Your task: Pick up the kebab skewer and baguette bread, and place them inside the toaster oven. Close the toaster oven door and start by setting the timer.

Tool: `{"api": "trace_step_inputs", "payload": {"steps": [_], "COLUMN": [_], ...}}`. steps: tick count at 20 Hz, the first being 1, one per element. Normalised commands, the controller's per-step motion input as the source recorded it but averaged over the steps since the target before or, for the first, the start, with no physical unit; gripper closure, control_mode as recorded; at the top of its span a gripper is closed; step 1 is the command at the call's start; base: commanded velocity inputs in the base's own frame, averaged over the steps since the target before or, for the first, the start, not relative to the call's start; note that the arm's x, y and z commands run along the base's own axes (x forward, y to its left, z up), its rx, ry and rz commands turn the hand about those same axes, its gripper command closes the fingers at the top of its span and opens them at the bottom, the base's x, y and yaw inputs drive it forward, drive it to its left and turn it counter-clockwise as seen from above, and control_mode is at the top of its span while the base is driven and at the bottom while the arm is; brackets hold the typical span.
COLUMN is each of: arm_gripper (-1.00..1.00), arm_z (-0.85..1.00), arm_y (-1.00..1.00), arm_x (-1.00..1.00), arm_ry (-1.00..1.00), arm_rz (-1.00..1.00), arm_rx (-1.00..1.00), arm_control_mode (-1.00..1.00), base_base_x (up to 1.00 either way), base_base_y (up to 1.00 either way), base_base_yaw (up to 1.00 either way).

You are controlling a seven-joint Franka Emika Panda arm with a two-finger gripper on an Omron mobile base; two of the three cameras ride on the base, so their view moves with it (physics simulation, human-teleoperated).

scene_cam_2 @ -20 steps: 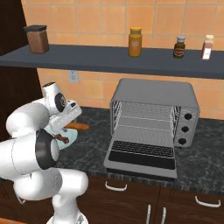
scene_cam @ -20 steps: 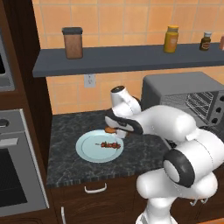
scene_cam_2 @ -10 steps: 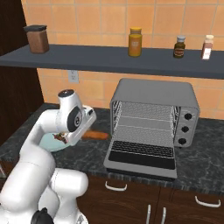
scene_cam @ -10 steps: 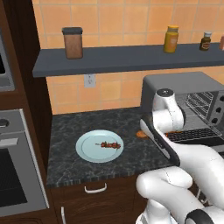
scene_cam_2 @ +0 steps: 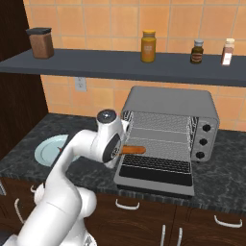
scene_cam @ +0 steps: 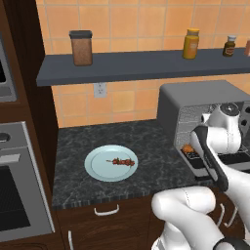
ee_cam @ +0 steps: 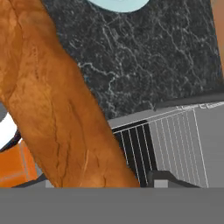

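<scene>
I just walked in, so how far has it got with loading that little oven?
Nothing is inside yet. The gripper holds the baguette at the toaster oven, whose door hangs open. The kebab skewer still lies on the plate. Closing up and the timer remain.

Kitchen, stone counter, toaster oven

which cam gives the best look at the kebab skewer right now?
Left base view: the kebab skewer lies in full sight on the pale blue plate. In the right base view the arm covers most of that plate. The hand view catches just the plate's edge.
</scene>
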Motion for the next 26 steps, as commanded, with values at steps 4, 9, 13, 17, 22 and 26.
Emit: {"api": "trace_step_inputs", "payload": {"steps": [4, 9, 13, 17, 22, 26], "arm_gripper": [1.0, 1.0, 1.0, 1.0, 1.0, 1.0], "arm_z": [0.24, 0.0, -0.29, -0.24, -0.26, -0.13], "arm_y": [-0.78, -0.76, -0.14, -0.04, -0.12, -0.08], "arm_x": [0.71, 0.64, 0.42, 0.27, 0.2, 0.11], "arm_ry": [0.0, -0.02, -0.02, -0.07, -0.08, -0.03], "arm_rz": [-0.07, 0.0, -0.01, -0.02, -0.01, -0.01], "arm_rx": [0.13, 0.1, 0.03, 0.05, 0.03, 0.01], "arm_control_mode": [-1.0, -1.0, -1.0, -1.0, -1.0, -1.0], "base_base_x": [0.0, 0.0, 0.0, 0.0, 0.0, 0.0], "base_base_y": [0.0, 0.0, 0.0, 0.0, 0.0, 0.0], "base_base_yaw": [0.0, 0.0, 0.0, 0.0, 0.0, 0.0]}}
